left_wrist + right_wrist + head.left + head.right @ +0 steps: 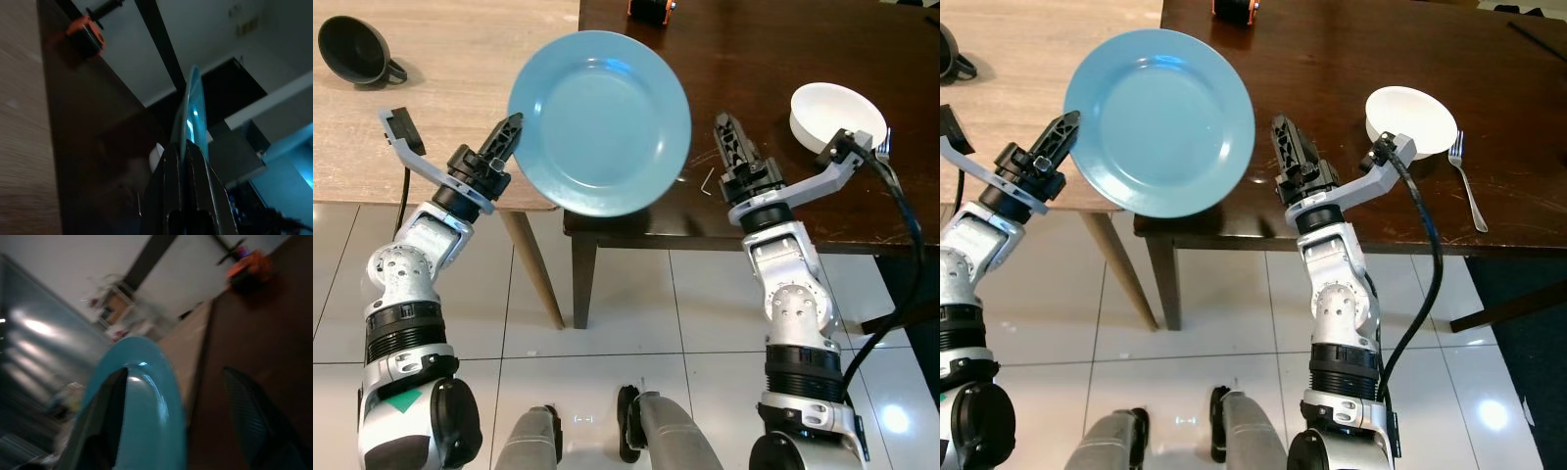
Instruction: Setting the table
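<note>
Left gripper (pixel 512 129) pinches the rim of the blue plate (pixel 599 122), holding it tilted in the air above the near edge of the dark table (pixel 783 59). Right gripper (pixel 723 127), fingers spread, hovers beside the plate, near the white bowl (pixel 837 116) and fork (pixel 1466 186).

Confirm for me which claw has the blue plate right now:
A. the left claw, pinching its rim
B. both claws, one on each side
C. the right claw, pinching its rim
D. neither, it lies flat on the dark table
A: the left claw is closed on the rim of the blue plate, which is held tilted above the table edge, while the right claw stands apart from it, over the dark table.
</note>
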Robot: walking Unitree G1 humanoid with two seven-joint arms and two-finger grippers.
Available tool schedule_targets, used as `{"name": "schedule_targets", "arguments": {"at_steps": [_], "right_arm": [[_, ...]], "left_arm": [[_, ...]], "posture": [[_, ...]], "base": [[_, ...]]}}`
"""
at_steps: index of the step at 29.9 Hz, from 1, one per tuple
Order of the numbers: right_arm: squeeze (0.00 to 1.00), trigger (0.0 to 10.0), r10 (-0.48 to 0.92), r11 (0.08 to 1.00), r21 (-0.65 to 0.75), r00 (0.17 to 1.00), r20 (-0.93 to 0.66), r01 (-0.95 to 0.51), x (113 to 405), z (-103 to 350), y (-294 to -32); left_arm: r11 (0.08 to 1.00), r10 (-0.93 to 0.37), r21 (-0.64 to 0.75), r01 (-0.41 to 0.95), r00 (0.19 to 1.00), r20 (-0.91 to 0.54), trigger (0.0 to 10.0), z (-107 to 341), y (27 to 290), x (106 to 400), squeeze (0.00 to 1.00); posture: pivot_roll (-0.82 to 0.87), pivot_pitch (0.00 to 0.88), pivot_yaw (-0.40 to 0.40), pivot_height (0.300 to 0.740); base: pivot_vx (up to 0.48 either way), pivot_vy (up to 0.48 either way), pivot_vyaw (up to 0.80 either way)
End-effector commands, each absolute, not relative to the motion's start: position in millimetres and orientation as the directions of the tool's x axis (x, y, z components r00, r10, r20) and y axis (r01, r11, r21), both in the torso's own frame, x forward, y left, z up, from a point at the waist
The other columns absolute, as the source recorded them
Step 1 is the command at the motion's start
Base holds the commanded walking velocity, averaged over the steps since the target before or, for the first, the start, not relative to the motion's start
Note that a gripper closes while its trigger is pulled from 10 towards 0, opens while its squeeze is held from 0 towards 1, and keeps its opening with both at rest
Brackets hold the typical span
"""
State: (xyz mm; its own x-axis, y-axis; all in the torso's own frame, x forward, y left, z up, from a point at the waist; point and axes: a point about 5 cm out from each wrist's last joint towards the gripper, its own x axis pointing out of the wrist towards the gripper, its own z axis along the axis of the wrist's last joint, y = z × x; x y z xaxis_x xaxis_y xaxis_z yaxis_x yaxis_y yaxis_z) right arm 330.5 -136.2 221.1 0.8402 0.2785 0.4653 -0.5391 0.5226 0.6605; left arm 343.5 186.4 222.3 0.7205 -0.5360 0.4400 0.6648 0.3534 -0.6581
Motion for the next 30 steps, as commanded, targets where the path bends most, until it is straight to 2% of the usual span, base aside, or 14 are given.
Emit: {"name": "schedule_targets", "arguments": {"at_steps": [1, 6, 7, 8, 9, 20, 21, 22, 23, 30], "right_arm": [[1.0, 10.0, 0.348, 0.445, 0.661, 0.797, 0.494, -0.604, 322, 222, -136], [1.0, 10.0, 0.427, 0.403, 0.644, 0.756, 0.496, -0.65, 315, 223, -133], [0.72, 10.0, 0.437, 0.408, 0.644, 0.758, 0.485, -0.647, 315, 222, -133], [0.72, 10.0, 0.437, 0.408, 0.644, 0.758, 0.485, -0.647, 315, 222, -133], [0.0, 10.0, 0.441, 0.421, 0.644, 0.764, 0.471, -0.64, 315, 220, -134], [0.0, 10.0, 0.411, 0.48, 0.659, 0.813, 0.413, -0.578, 321, 215, -141], [0.0, 7.9, 0.407, 0.48, 0.663, 0.815, 0.412, -0.574, 322, 215, -142], [0.0, 4.4, 0.403, 0.479, 0.667, 0.818, 0.411, -0.571, 322, 214, -142], [0.0, 0.0, 0.4, 0.478, 0.669, 0.82, 0.41, -0.568, 322, 214, -143], [0.0, 0.0, 0.424, 0.462, 0.668, 0.807, 0.412, -0.584, 321, 214, -140]], "left_arm": [[0.316, -0.593, -0.64, 0.701, 0.672, 0.443, 0.0, 221, 184, 336, 0.0], [0.288, -0.62, -0.638, 0.714, 0.647, 0.445, 0.0, 220, 184, 332, 0.0], [0.279, -0.617, -0.64, 0.716, 0.645, 0.451, 0.0, 220, 185, 331, 0.0], [0.279, -0.617, -0.64, 0.716, 0.645, 0.451, 0.0, 220, 185, 331, 0.0], [0.264, -0.611, -0.644, 0.718, 0.641, 0.465, 0.0, 221, 186, 331, 0.0], [0.273, -0.562, -0.658, 0.702, 0.671, 0.483, 0.0, 225, 199, 335, 0.0], [0.278, -0.561, -0.658, 0.7, 0.674, 0.48, 0.0, 225, 199, 335, 0.0], [0.28, -0.56, -0.659, 0.698, 0.677, 0.478, 0.0, 225, 200, 336, 0.0], [0.282, -0.559, -0.66, 0.696, 0.678, 0.476, 0.0, 225, 200, 336, 0.0], [0.282, -0.567, -0.666, 0.691, 0.68, 0.465, 0.0, 223, 199, 336, 0.0]], "posture": [[0.03, 0.156, -0.021, 0.74], [0.02, 0.149, -0.022, 0.74], [0.02, 0.146, -0.023, 0.74], [0.02, 0.146, -0.023, 0.74], [0.03, 0.142, -0.023, 0.74], [0.03, 0.132, -0.02, 0.74], [0.03, 0.133, -0.021, 0.74], [0.03, 0.134, -0.022, 0.74], [0.03, 0.134, -0.022, 0.74], [0.03, 0.136, -0.021, 0.74]], "base": [[0.0, 0.0, 0.0], [0.0, 0.0, 0.0], [0.0, 0.0, 0.0], [0.0, 0.0, 0.0], [0.0, 0.0, 0.0], [0.0, 0.0, 0.0], [0.0, 0.0, 0.0], [0.0, 0.0, 0.0], [0.0, 0.0, 0.0], [0.0, 0.0, 0.0]]}}
